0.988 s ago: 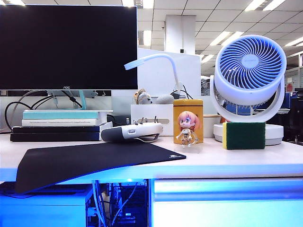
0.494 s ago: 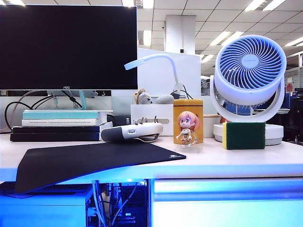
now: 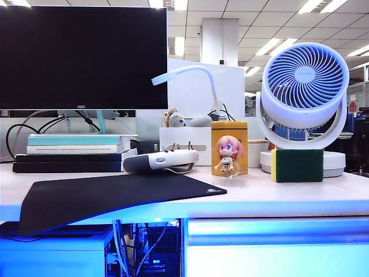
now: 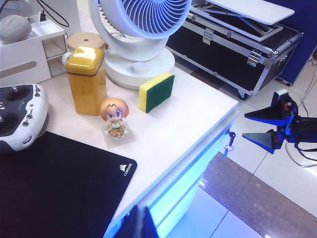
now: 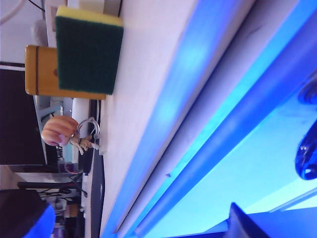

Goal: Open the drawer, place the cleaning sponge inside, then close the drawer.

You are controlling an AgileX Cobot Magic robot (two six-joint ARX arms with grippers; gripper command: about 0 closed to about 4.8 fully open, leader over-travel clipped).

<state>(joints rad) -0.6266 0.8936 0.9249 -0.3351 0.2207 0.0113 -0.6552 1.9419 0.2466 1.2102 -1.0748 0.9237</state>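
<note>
Frontally, the exterior view shows the desk [image 3: 271,196] with the cleaning sponge [image 3: 297,165] standing on edge near its right end, dark green face forward, just in front of the white fan [image 3: 304,95]. A yellow tin [image 3: 229,147] with a small figurine [image 3: 228,157] before it stands near the middle, a black mat [image 3: 109,196] covers the left part, and the drawer [image 3: 277,245] beneath the front edge is closed. No arm appears.

Left wrist view: the sponge [image 4: 156,91] stands between the fan base and the desk's front edge, apart from the tin [image 4: 87,79]. Only a dark tip of the left gripper [image 4: 137,224] shows; its jaws are shut. The right gripper [image 4: 277,130], blue, hangs off the desk's right end.

Right wrist view: the drawer front [image 5: 237,148] fills the frame below the desk edge, the sponge [image 5: 88,53] above; the right gripper's blue fingers [image 5: 250,225] stand wide apart, holding nothing.
</note>
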